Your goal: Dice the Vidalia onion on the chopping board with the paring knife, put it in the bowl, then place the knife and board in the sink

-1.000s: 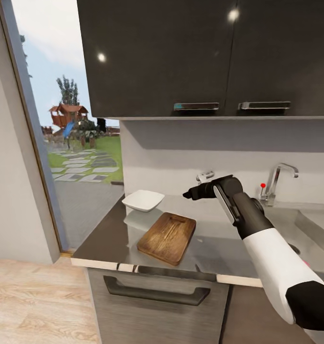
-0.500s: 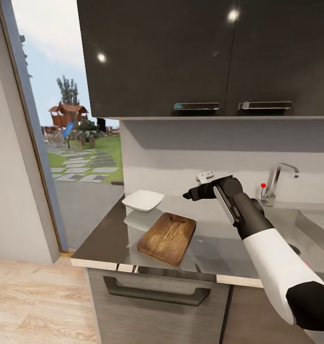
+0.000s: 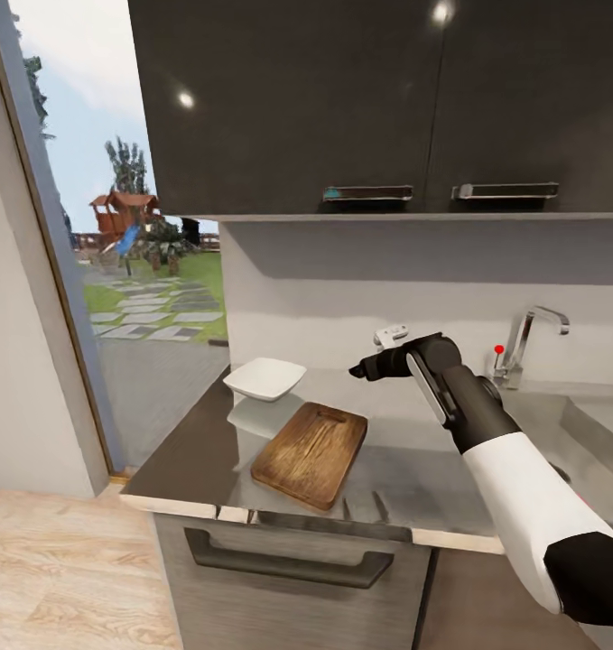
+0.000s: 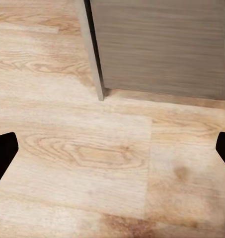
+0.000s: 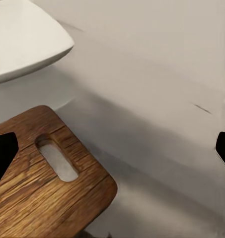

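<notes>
Across the kitchen, glossy dark cabinets [image 3: 378, 99] hang over a grey backsplash, with tall glass doors [image 3: 98, 244] at nine o'clock from where I stand and pale plank floor [image 3: 62, 569] below. Beneath the cabinets runs the dark countertop [image 3: 189, 442]; at three o'clock along it sits the steel sink [image 3: 586, 424] with its chrome tap [image 3: 527, 338] and red knob. Nearer the middle lies the chopping board [image 3: 311, 453], flat and bare, slot end toward the wall. Just past it, at about eleven o'clock from the board, stands the white bowl [image 3: 264, 378], apart from it by a strip of worktop. I can see neither the onion nor the paring knife from here.

One arm reaches in from four o'clock, its right gripper [image 3: 365, 368] held above the counter, off the board's far right corner and touching nothing. Its camera looks down on the board's slotted corner [image 5: 47, 173] and the bowl's rim [image 5: 28, 39], with dark fingertips [image 5: 3, 153] at the far edges, so the jaws stand spread wide with nothing between them. The left gripper [image 4: 112, 153] hangs low over the floor beside a cabinet base [image 4: 162, 44], likewise spread and empty.

My guess is the onion-fetching step is in hand, or little further. Next the right arm must swing toward three o'clock, into the sink.
</notes>
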Controlling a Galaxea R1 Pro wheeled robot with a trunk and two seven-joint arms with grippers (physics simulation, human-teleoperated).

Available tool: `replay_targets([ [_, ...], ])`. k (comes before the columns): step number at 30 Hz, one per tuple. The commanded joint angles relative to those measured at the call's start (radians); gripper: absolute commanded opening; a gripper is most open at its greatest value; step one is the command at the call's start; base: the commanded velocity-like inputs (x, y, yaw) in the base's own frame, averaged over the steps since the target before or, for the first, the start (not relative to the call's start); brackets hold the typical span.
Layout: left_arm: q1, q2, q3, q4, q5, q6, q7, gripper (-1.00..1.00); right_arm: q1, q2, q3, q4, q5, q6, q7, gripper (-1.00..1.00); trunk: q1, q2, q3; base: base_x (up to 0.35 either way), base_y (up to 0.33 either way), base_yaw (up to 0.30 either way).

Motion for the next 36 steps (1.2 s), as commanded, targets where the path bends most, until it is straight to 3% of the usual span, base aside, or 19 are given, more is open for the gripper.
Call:
replay_targets([
  [1,0.000,0.000,0.001,-0.002,0.001,-0.001,0.000,1.00,-0.001,-0.001,0.003,0.001,0.000,0.004,0.001,1.00,0.000,-0.001,-0.003,0.196,-0.187,0.000],
  [3,0.000,0.000,0.001,-0.002,0.001,-0.001,0.000,1.00,0.000,-0.001,0.014,0.003,0.000,0.004,0.002,1.00,0.000,-0.001,-0.006,0.197,-0.188,0.000],
  [5,0.000,0.001,0.001,-0.002,0.001,-0.001,0.000,1.00,0.000,-0.007,0.048,0.004,0.000,0.004,0.014,1.00,0.000,-0.001,-0.009,0.170,-0.165,0.000],
  [6,0.000,0.001,0.001,-0.002,0.001,-0.001,0.000,1.00,0.001,-0.037,0.139,0.004,0.001,0.002,0.078,1.00,0.000,-0.001,-0.011,0.084,-0.104,0.000],
  [9,0.000,0.001,0.001,-0.002,0.001,-0.001,0.000,1.00,0.001,-0.065,0.224,0.004,0.004,-0.011,0.177,1.00,0.000,-0.001,-0.016,0.046,-0.060,0.000],
  [12,0.000,0.001,0.001,-0.002,0.001,-0.001,0.000,1.00,0.001,-0.086,0.264,0.004,0.013,-0.030,0.256,1.00,0.000,-0.001,-0.020,0.014,-0.018,0.000],
  [36,0.000,0.001,0.001,-0.002,0.001,-0.003,0.000,1.00,0.001,-0.091,0.270,-0.001,0.010,-0.073,0.277,1.00,0.000,-0.001,-0.022,0.000,0.000,0.000],
])
